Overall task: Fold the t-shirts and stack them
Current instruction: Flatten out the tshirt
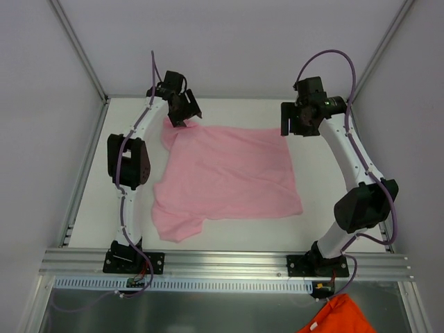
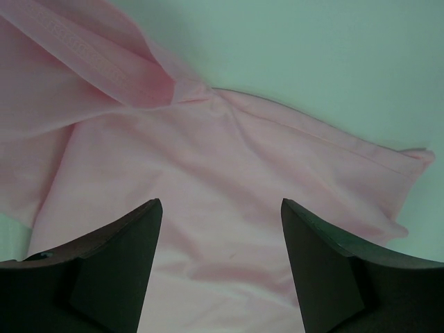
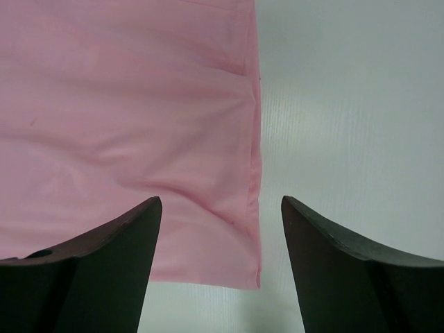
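You see the pink t-shirt [image 1: 229, 173] lying spread out on the white table [image 1: 243, 112], between the two arms. Its right part is rather flat, and its left side is bunched at the far corner.

The left claw [image 1: 182, 119] is at the far left corner of the shirt. In the left wrist view its two fingers [image 2: 118, 243] stand apart with nothing between them, and wrinkled pink fabric [image 2: 208, 173] lies below.

The right claw [image 1: 291, 128] is at the far right corner. Its fingers [image 3: 326, 257] also stand apart and hold nothing. Under them you see the straight edge of the shirt [image 3: 125, 125] and one corner, with bare table beside it.

An orange cloth [image 1: 340, 316] lies below the near rail, at the right.
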Motion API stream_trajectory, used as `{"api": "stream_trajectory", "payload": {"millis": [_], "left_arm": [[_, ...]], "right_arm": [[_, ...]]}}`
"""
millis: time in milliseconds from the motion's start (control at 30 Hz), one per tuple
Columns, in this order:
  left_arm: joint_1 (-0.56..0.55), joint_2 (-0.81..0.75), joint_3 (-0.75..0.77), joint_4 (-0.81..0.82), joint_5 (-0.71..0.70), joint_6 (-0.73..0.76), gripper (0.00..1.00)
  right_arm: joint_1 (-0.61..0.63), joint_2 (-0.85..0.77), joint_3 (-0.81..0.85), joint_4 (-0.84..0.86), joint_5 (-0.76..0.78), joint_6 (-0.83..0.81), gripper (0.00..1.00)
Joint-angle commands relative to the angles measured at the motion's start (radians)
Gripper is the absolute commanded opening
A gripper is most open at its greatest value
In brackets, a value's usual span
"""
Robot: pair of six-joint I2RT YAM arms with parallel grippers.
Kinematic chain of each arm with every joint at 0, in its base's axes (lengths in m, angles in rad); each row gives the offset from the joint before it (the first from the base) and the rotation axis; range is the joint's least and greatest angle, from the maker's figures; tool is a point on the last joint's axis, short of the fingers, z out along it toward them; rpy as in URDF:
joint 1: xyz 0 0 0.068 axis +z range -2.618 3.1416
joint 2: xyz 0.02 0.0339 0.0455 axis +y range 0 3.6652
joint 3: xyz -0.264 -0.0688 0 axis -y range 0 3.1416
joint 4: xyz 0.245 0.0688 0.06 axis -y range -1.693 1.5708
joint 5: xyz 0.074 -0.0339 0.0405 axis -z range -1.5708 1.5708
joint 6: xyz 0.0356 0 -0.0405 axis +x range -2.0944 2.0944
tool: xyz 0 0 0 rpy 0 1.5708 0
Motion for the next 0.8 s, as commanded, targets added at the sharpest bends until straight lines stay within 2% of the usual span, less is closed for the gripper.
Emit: {"api": "stream_trajectory", "payload": {"millis": [0, 100, 467, 533, 767], "left_arm": [[0.039, 0.040, 0.041, -0.038, 0.009, -0.042, 0.71], [0.080, 0.071, 0.020, -0.032, 0.049, -0.066, 0.70], [0.154, 0.068, 0.019, -0.009, 0.020, -0.030, 0.73], [0.171, 0.055, 0.012, -0.004, 0.019, -0.030, 0.74], [0.207, 0.054, 0.006, -0.018, 0.037, -0.031, 0.77]], "right_arm": [[0.008, -0.050, -0.018, -0.036, -0.049, 0.013, 0.74], [0.009, -0.061, -0.036, -0.038, -0.072, 0.024, 0.73], [0.009, -0.043, -0.047, -0.027, -0.105, 0.024, 0.73], [0.008, 0.003, -0.036, -0.013, -0.115, 0.033, 0.73], [0.005, 0.249, 0.169, -0.024, -0.144, 0.044, 0.77]]}}
